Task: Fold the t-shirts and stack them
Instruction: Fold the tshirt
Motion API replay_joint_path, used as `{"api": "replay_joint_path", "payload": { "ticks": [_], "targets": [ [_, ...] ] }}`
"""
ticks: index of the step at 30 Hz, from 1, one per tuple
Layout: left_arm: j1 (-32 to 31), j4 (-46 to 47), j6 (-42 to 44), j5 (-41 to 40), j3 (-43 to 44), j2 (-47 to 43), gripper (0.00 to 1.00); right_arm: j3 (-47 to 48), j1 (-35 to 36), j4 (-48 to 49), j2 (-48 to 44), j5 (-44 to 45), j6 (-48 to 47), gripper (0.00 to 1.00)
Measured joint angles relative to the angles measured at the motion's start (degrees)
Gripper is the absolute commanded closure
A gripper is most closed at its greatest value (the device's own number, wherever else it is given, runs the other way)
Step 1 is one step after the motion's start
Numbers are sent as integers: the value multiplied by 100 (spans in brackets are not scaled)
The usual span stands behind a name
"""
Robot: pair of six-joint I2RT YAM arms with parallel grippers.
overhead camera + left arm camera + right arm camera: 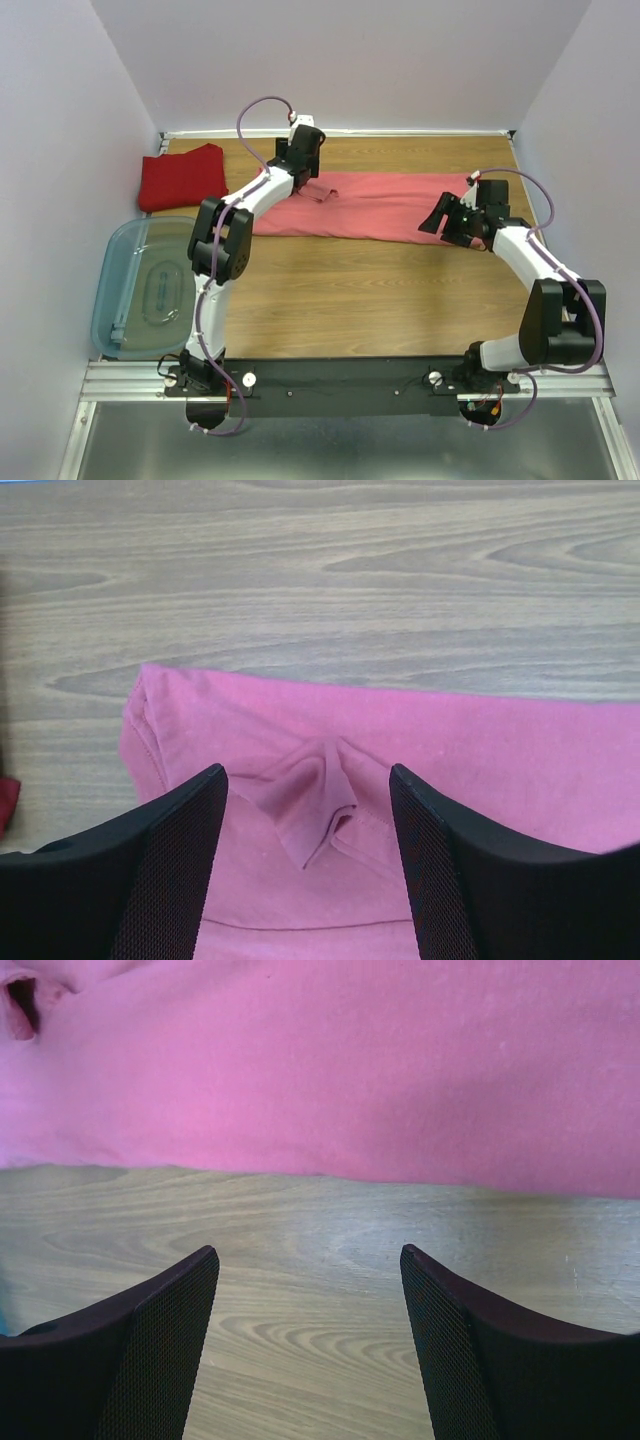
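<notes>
Here, near to far: clear bin [145, 290] at the near-left edge of the tabletop [350, 300]; right gripper [310, 1252], fingers apart and empty, over bare wood just short of the salmon-pink t-shirt [380, 205] spread along the far half; left gripper [305, 772], fingers likewise apart, straddling a pucker at that shirt's left end; deep red t-shirt [182, 177] folded in the far-left corner. Best done by smoothing the pucker first, then pinching both ends level. No brand, label or writing legible.

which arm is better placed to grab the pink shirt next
Left: the left gripper hangs open over a raised pucker in the pink shirt, while the right gripper is open over bare table, short of the cloth.
</notes>
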Motion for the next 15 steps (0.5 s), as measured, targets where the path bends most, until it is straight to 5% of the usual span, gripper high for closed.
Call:
{"api": "replay_joint_path", "payload": {
  "ticks": [7, 10, 15],
  "targets": [
    [11, -48, -470, 131, -1224, -1294, 55, 168, 0, 98, 304, 149, 4, 23],
    [61, 48, -732, 240, -1987, -2026, 65, 249, 0, 205, 501, 313, 59, 31],
    [361, 140, -1003, 616, -2924, -2455, 74, 485, -61, 494, 999, 529, 201, 41]
  ]
}}
